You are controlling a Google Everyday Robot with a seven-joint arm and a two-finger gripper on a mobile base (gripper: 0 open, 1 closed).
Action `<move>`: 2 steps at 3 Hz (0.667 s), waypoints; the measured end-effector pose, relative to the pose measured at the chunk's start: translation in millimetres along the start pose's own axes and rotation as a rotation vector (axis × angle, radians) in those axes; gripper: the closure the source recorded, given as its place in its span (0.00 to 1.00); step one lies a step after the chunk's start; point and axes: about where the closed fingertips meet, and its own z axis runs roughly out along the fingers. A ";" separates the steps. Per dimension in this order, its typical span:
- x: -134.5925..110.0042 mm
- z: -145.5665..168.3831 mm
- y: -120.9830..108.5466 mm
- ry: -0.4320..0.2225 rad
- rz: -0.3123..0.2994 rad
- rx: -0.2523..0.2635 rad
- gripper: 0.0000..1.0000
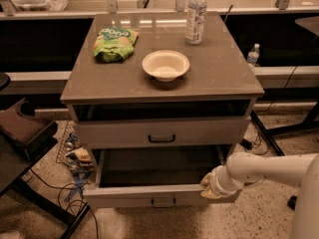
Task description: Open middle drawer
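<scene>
The middle drawer (149, 195) is a wide grey drawer with a low front and a small black bar handle (163, 201). It stands pulled well out of the grey cabinet, its dark inside exposed. My gripper (210, 185) is at the right end of the drawer's front edge, on the end of my white arm (269, 171), which reaches in from the right. Above it, the taller-fronted drawer (162, 132) with a larger black handle is closed.
On the cabinet top (219, 73) sit a green snack bag (114, 43), a white bowl (165, 65) and a water bottle (196, 15). Cables and clutter (75, 158) lie on the floor at left beside a dark chair (22, 131). A small bottle (253, 54) stands at the back right.
</scene>
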 end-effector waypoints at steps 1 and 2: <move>6.7 -6.7 22.8 0.001 0.026 -0.010 1.00; 8.0 -8.2 27.2 0.001 0.032 -0.011 1.00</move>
